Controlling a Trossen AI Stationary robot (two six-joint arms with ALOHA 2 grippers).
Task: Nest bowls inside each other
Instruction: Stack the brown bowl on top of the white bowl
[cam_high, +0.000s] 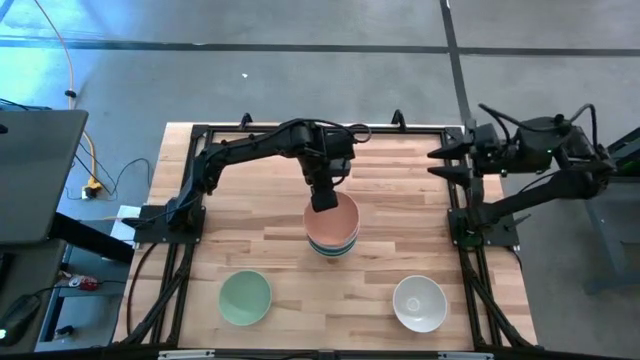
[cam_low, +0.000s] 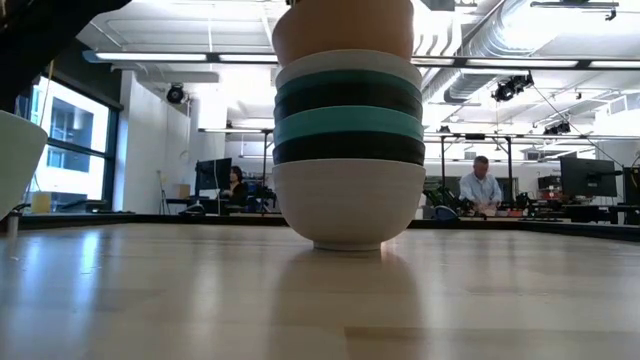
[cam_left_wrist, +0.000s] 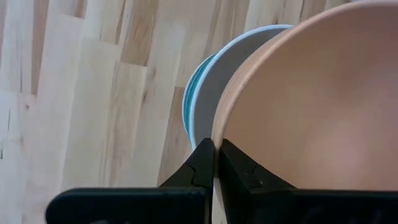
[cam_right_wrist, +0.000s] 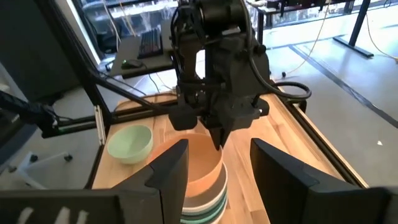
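A peach bowl (cam_high: 338, 220) tops a stack of bowls (cam_low: 348, 150) at the table's middle; below it show white, dark green, teal and black bowls, with a white bowl lowest, base on the table. My left gripper (cam_high: 322, 200) stands over the stack's far side, shut on the peach bowl (cam_left_wrist: 311, 106). A mint green bowl (cam_high: 245, 297) and a white bowl (cam_high: 419, 302) sit apart near the table's near edge. My right gripper (cam_right_wrist: 217, 149) waits open by the table's right far corner (cam_high: 445, 160). My left gripper pinches the peach bowl's rim (cam_left_wrist: 217, 130) on its far side, one finger (cam_left_wrist: 249, 177) inside the bowl and one finger (cam_left_wrist: 196, 171) outside. The fingers come from above, pointing down. The bowl sits upright in the top of the stack (cam_low: 342, 35).
The black frame (cam_high: 200, 135) borders the wooden table on the left, far and right sides. Bare wood lies between the stack and the two loose bowls. A pale bowl's side (cam_low: 15, 160) shows at the low view's left edge. People sit in the room behind.
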